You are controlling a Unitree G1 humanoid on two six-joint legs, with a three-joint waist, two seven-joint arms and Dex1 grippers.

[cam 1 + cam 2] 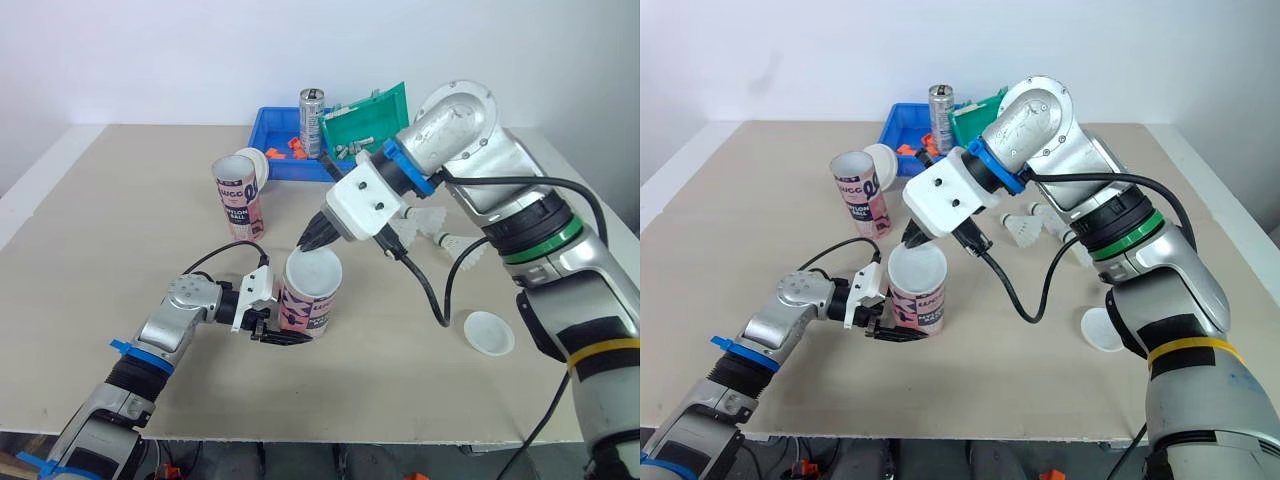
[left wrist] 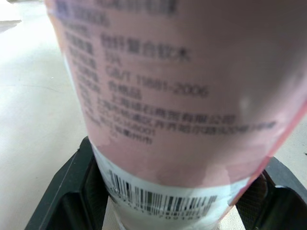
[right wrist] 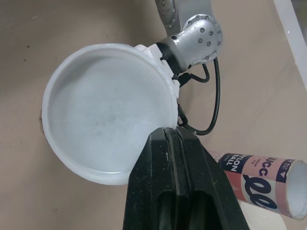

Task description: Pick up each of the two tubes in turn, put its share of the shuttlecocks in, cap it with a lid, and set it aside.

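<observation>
On the table (image 1: 100,250), front centre, the near tube (image 1: 308,305) stands clamped between the left gripper (image 1: 280,328) fingers. The right gripper (image 1: 312,238), fingers pressed together, sits at the rim of the tube's white lid (image 1: 315,270). This one looks nearly capped. The far tube (image 1: 240,200) is open, with shuttlecocks (image 1: 440,232) and a spare lid (image 1: 489,332) lying loose.

left arm (image 1: 190,305) low, jaws clamped | right arm (image 1: 480,150) angled down, jaws together

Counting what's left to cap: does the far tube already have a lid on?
No, the far tube stands with its mouth open, a white lid beside it.
</observation>
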